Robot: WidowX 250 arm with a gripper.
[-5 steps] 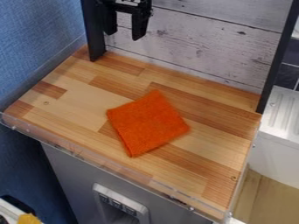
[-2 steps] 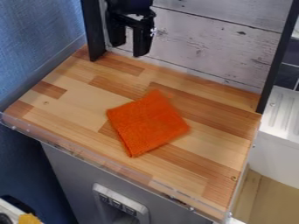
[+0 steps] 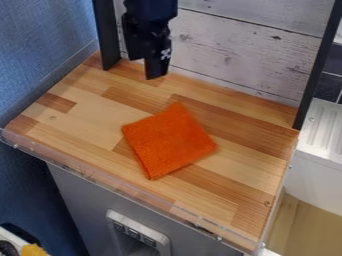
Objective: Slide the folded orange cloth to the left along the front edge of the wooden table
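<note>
- While the black two-finger gripper (image 3: pixel 146 67) hangs over the back left part of the wooden bench (image 3: pixel 73 120), near the back edge, its fingers stand apart, their tips pointing down; how wide the gap is cannot be judged exactly from this angle.
- The orange cloth (image 3: pixel 168 141) lies flat near the middle of the bench, in front of the gripper and well apart from it.
- The cloth is roughly square and set askew: one corner points to the back edge, one to the left, one to the front edge and one to the right edge.
- Its surface looks rough and fuzzy, like towelling, and its lower left side shows a layered edge, as of folded fabric.
- The bench top is made of light and reddish-brown wood strips, and a clear strip (image 3: pixel 100 179) runs along its front edge.
- A black post (image 3: pixel 107 35) stands at the back left corner, with another black upright (image 3: pixel 315 70) at the back right corner.
- Between these uprights, whitewashed planks (image 3: pixel 234 45) form the backboard.
- A blue wall (image 3: pixel 43 45) rises beyond the left edge.
- Beyond the right edge is a white ridged tray (image 3: pixel 324 130).
- Below the front edge is a grey front (image 3: pixel 80 200) with a pale panel (image 3: pixel 137 230) set in it.
</note>
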